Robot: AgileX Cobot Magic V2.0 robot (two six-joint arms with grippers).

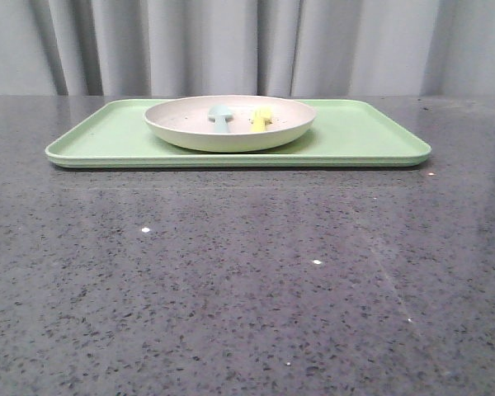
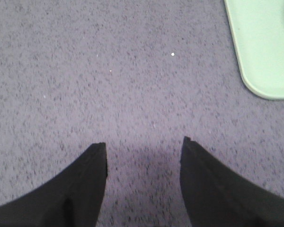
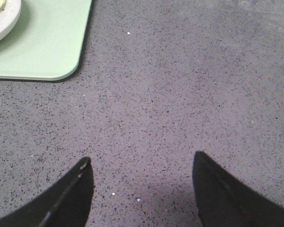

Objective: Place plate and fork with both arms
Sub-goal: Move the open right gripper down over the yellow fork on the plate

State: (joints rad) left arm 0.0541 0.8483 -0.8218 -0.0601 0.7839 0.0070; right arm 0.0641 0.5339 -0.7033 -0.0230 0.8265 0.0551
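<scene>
The plate (image 1: 230,132), cream-pink inside and pale green-white outside, sits on the light green tray (image 1: 363,136) at the far middle of the table. The yellow fork (image 1: 260,118) lies inside the plate, next to a pale blue-green utensil (image 1: 220,116). Neither gripper shows in the front view. My left gripper (image 2: 144,144) is open and empty over bare table, with a tray corner (image 2: 265,52) off to one side. My right gripper (image 3: 142,158) is open and empty over bare table; a tray corner (image 3: 47,47) and a bit of the plate's rim (image 3: 4,21) show there.
The table is a dark grey speckled stone surface (image 1: 247,280). A grey curtain (image 1: 247,45) hangs behind the table's far edge.
</scene>
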